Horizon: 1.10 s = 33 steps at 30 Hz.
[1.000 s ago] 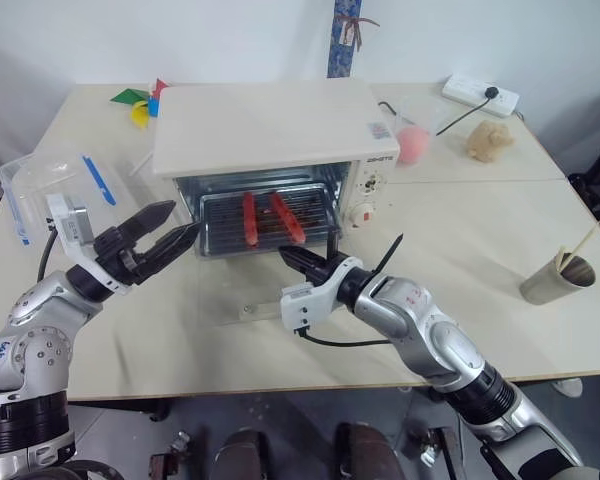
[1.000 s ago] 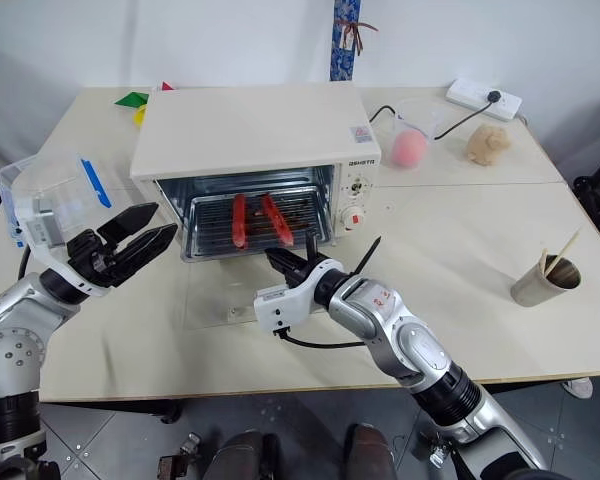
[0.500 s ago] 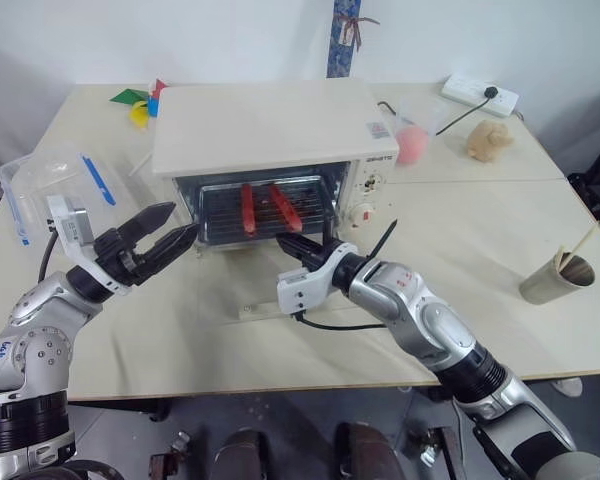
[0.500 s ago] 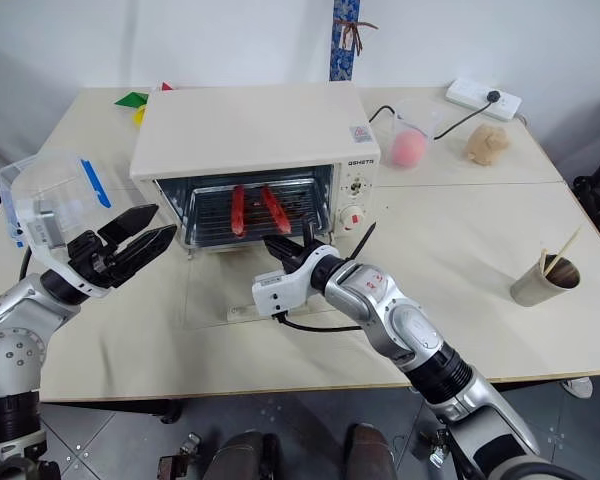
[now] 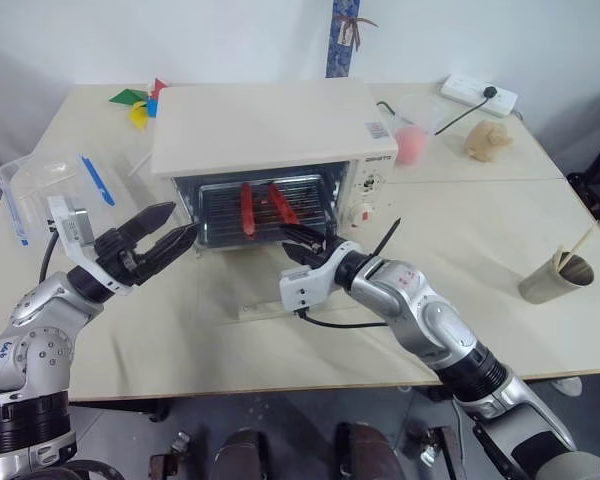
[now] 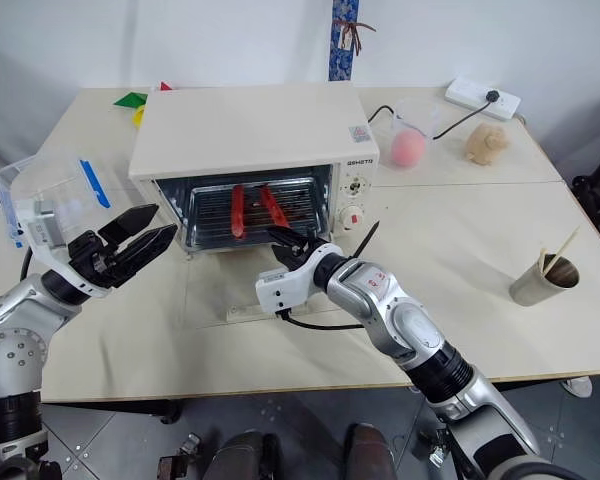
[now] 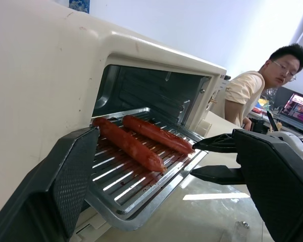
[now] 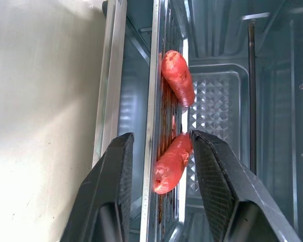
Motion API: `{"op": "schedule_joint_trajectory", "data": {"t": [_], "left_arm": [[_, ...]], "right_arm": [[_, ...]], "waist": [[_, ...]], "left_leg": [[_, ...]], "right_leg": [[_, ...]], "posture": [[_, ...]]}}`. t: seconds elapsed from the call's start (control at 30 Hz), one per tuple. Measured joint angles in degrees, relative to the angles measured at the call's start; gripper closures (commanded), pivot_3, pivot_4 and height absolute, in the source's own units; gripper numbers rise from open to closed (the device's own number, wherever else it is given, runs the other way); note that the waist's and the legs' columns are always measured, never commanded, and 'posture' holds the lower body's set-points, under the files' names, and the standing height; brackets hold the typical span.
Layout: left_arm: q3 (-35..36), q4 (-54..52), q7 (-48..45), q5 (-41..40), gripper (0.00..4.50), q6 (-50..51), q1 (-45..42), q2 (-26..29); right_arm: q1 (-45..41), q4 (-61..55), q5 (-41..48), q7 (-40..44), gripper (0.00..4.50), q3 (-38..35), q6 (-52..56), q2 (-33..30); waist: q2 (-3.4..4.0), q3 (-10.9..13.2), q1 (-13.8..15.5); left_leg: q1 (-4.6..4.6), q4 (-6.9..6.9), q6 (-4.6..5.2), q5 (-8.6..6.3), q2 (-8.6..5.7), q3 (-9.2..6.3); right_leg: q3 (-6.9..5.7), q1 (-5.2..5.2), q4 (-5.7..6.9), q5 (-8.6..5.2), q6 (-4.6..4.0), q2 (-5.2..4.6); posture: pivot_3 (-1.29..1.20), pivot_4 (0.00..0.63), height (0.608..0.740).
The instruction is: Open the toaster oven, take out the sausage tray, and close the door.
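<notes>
Toaster oven (image 5: 270, 125) sits mid-tabletop (image 5: 480, 250), cream box, door (image 6: 215, 290) folded flat toward the near edge. Sausage tray (image 7: 141, 174): shiny ridged metal, grease-stained, two red sausages (image 5: 248, 208), front lip poking out of the cavity. Right end effector (image 5: 298, 240) at that lip, fingers parted, straddling the rim without pinching. Left end effector (image 5: 170, 228) spread wide, left of the opening, clear of it. Clear plastic box (image 5: 40, 185) far left; metal cup (image 5: 557, 278) with sticks far right.
</notes>
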Motion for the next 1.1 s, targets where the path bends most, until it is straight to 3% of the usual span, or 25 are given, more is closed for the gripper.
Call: {"op": "schedule_joint_trajectory", "data": {"t": [0.27, 0.37, 0.5, 0.73, 1.1], "left_arm": [[-0.02, -0.14, 0.2, 0.05, 0.0, -0.12, 0.02, -0.34], [0.02, -0.53, 0.53, 0.03, 0.0, -0.12, 0.26, -0.35], [0.1, -0.91, 0.74, -0.03, 0.0, -0.12, 0.52, -0.35], [0.14, -0.91, 0.64, -0.1, 0.0, -0.12, 0.54, -0.36], [0.13, -0.9, 0.5, -0.15, 0.0, -0.11, 0.51, -0.51]], "right_arm": [[-3.89, 5.48, -0.66, 0.01, 2.65, 0.42, 0.29, 3.28], [-5.06, 7.21, -1.15, 0.02, 3.23, 0.75, 0.44, 4.15], [-5.24, 7.97, -1.18, 0.04, 4.48, 1.03, 0.38, 4.73], [-4.67, 7.88, -1.18, -0.09, 4.48, 1.12, 0.02, 4.61], [2.47, -1.6, -1.02, 1.19, 4.48, 1.02, -0.65, 2.01]], "waist": [[0.0, 0.0, -0.03], [0.0, 0.0, -0.12], [0.0, 0.0, -0.18], [0.03, 0.02, -0.28], [0.03, 0.02, -0.19]], "left_leg": [[0.0, 0.0, 0.0, 0.0, 0.0, 0.0], [0.01, 0.0, 0.0, 0.0, 0.0, -0.01], [0.0, -0.01, 0.0, 0.0, 0.0, -0.01], [0.0, -0.02, 0.0, 0.0, 0.0, -0.01], [0.0, -0.03, 0.0, 0.0, 0.0, 0.0]], "right_leg": [[-0.01, 0.0, 0.01, 0.0, 0.0, 0.0], [-0.01, 0.0, 0.01, 0.0, 0.0, 0.0], [-0.01, 0.0, 0.01, 0.0, 0.0, 0.0], [-0.01, -0.01, 0.01, 0.0, 0.0, 0.0], [-0.01, -0.01, -0.01, 0.0, 0.0, 0.0]], "posture": [[0.0, 0.15, 0.74], [0.0, 0.15, 0.74], [0.0, 0.15, 0.74], [0.0, 0.15, 0.74], [0.0, 0.15, 0.74]]}}
